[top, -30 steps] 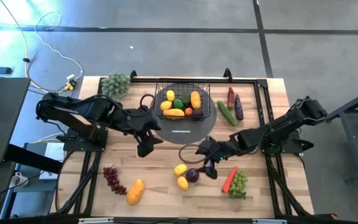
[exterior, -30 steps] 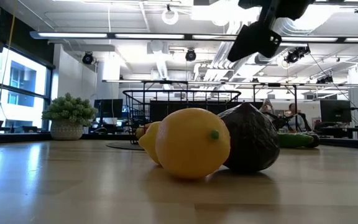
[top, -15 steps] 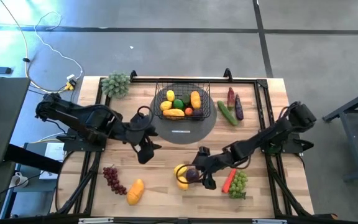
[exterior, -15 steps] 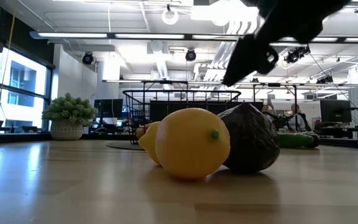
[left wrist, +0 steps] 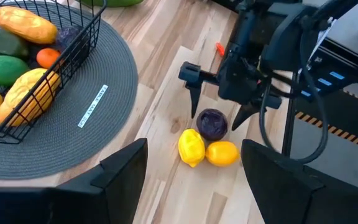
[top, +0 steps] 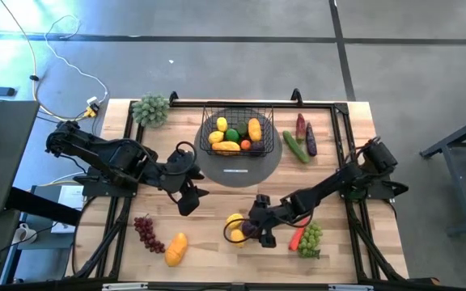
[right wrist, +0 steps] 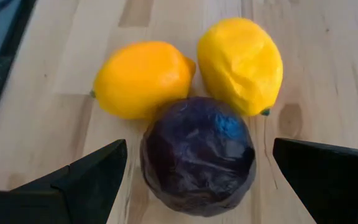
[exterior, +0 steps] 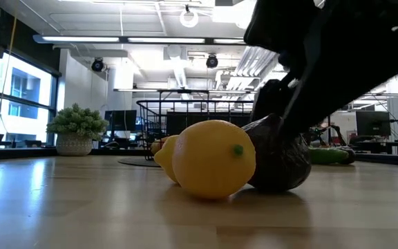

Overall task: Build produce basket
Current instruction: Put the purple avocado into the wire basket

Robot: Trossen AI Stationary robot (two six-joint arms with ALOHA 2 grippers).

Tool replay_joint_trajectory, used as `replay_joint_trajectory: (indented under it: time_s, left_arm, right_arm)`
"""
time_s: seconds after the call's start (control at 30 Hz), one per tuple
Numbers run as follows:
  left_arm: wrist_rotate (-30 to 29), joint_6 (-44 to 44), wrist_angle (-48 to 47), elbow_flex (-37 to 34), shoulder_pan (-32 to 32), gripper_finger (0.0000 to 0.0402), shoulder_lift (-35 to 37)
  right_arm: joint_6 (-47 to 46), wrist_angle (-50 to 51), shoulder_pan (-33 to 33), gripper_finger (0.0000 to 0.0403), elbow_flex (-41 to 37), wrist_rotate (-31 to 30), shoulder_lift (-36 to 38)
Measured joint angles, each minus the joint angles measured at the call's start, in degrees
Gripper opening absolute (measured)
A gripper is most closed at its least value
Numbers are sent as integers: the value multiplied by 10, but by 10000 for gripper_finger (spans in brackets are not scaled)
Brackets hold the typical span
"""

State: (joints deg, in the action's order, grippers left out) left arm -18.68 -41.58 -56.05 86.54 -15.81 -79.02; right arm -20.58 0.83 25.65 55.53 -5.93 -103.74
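The black wire basket [top: 237,133] stands on a grey round mat [top: 241,171] and holds several pieces of produce. A dark purple plum [right wrist: 197,155] lies on the table against two yellow lemons [right wrist: 143,78]. My right gripper [right wrist: 197,149] is open and slants down over the plum, one finger on each side of it with a gap at both. In the left wrist view the same gripper [left wrist: 219,109] stands just above the plum [left wrist: 212,123]. My left gripper [top: 188,198] hangs open and empty over the table, left of the mat.
Red grapes [top: 146,233] and a mango [top: 176,248] lie near the front left. A carrot [top: 298,236] and green grapes [top: 311,239] lie right of the plum. A cucumber [top: 294,147] and an eggplant [top: 310,139] lie right of the basket. A pale green bushy cluster [top: 150,109] sits at the far left.
My right gripper has come down and toward the table's left and near edge, from above the mat's front rim to the plum, and its open fingers now stand on either side of it. The plum and lemons have not moved.
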Motion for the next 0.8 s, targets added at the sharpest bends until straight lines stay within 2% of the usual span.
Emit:
replay_joint_trajectory:
  time_s: [0.23,0.6,0.8]
  left_arm:
    - [0,-2,-1,0,0,250,0]
    - [0,37,-17,0,9,250,0]
    - [-6,45,-49,0,29,250,0]
  right_arm:
    - [-13,1,-2,375,0,-3,-5]
    - [-26,-2,-2,239,0,11,-8]
    - [-65,6,-2,212,1,21,-8]
